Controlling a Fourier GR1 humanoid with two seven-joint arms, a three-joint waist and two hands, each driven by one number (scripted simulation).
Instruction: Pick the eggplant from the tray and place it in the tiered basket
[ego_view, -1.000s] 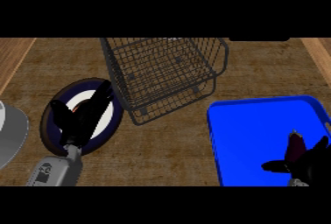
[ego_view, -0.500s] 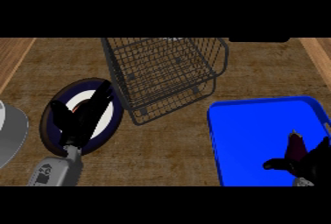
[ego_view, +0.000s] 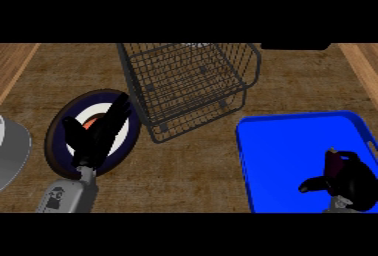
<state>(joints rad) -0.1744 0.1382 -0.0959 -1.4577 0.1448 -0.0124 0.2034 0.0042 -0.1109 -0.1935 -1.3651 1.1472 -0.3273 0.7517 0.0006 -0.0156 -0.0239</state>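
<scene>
The dark purple eggplant (ego_view: 336, 164) stands with its stem up over the right part of the blue tray (ego_view: 288, 155). My right hand (ego_view: 356, 186) is curled round it from the right, thumb sticking out to the left, and hides most of its lower part. The black wire tiered basket (ego_view: 259, 62) stands at the back middle, up and left of the tray, with nothing visible inside. My left hand (ego_view: 96, 137) is open at the left, fingers straight, above a plate.
A dark-rimmed plate (ego_view: 55, 137) with a white and orange middle lies at the left under my left hand. A grey round object (ego_view: 11, 150) shows at the far left edge. Wooden borders run along both sides of the brown counter (ego_view: 199, 170).
My right hand with the eggplant has barely moved. The left hand, basket and tray have not moved.
</scene>
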